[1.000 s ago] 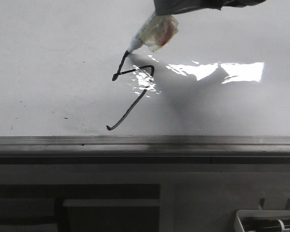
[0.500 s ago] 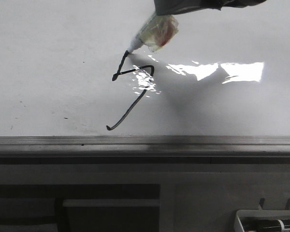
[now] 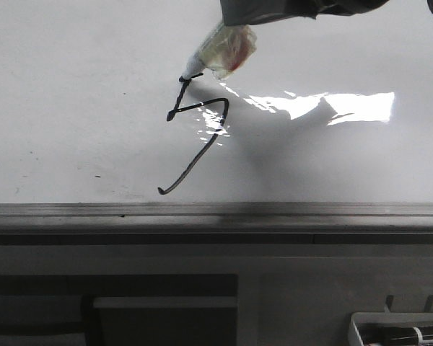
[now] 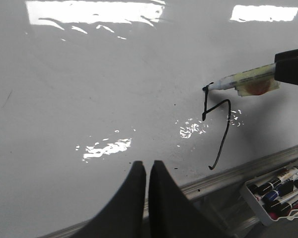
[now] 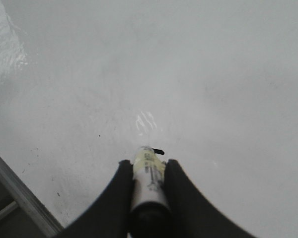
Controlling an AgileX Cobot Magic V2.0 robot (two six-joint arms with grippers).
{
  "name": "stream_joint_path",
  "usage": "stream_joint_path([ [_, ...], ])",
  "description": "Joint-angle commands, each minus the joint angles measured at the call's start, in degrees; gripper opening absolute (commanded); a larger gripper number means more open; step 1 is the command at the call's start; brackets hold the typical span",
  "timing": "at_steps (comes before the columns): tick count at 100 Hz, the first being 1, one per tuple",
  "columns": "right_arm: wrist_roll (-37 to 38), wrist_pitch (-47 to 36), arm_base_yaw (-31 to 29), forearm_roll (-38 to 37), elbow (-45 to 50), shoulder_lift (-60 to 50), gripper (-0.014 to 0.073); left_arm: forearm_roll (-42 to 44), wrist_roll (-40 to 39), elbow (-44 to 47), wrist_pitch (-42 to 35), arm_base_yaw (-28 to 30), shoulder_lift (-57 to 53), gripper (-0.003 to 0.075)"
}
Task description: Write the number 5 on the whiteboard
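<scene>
Number 5 (image 3: 196, 137) sits near the lower rail of the whiteboard (image 3: 72, 86), missing its top bar. Right claw (image 5: 148, 171) pinches the marker (image 3: 218, 49), tip at the stem's top. Left claw (image 4: 143, 171) hangs pressed together, empty. Risk: a slanted marker could skip or lift, leaving the bar broken or detached.
</scene>
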Motion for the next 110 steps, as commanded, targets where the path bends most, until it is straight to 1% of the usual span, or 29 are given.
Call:
stream_joint_path([
  [1,-1.3,-7.0,-0.7,0.7,-1.2,0.3,-0.004,-1.5,-0.4,-1.6,-2.8,0.2,0.3,-0.002],
  [10,-6.4,-8.0,-0.7,3.8,-1.2,0.3,-0.004,-1.5,-0.4,-1.6,-2.8,0.2,0.3,-0.002],
  [15,-10.5,-8.3,-0.7,7.7,-1.2,0.3,-0.004,-1.5,-0.4,-1.6,-2.8,0.2,0.3,-0.002],
  [23,-17.7,-9.8,-0.7,16.3,-1.2,0.3,-0.004,-1.5,-0.4,-1.6,-2.8,0.2,0.3,-0.002],
  [28,-22.5,-12.5,-0.7,21.1,-1.2,0.3,-0.0041,-1.5,-0.4,-1.6,-2.8,0.2,0.3,-0.002],
  [35,-27.3,-16.9,-0.7,26.5,-1.2,0.0,-0.0042,-1.5,-0.4,-1.6,-2.8,0.2,0.3,-0.002],
  [41,-30.0,-20.1,-0.7,30.3,-1.2,-0.5,-0.0045,-1.5,-0.4,-1.6,-2.8,0.2,0.3,-0.002],
  [51,-33.6,-24.1,-0.7,34.4,-1.2,-2.3,-0.0057,-1.5,-0.4,-1.6,-2.9,0.2,0.3,-0.002],
  [57,-34.0,-26.1,-0.7,35.8,-1.2,-3.6,-0.0064,-1.5,-0.4,-1.6,-2.9,0.2,0.3,-0.002],
  [65,-34.6,-26.6,-0.7,36.1,-1.2,-5.1,-0.0064,-1.5,-0.4,-1.6,-3.0,0.2,0.3,-0.002],
  [81,-35.8,-26.2,-0.7,36.1,-1.2,-5.9,-0.0064,-1.6,-0.4,-1.6,-3.0,0.2,0.3,-0.002],
  [91,-36.0,-23.8,-0.3,36.1,-1.2,-6.3,-0.0064,-2.0,-0.4,-1.6,-3.0,0.2,0.3,-0.002],
  [98,-36.0,-19.0,0.7,36.1,-1.2,-7.5,-0.0064,-2.1,-0.4,-1.6,-3.0,0.2,0.3,-0.002],
  [110,-36.0,-6.7,3.8,36.1,-1.2,-10.8,-0.0064,-3.3,-0.4,-1.6,-3.0,0.2,0.3,-0.002],
])
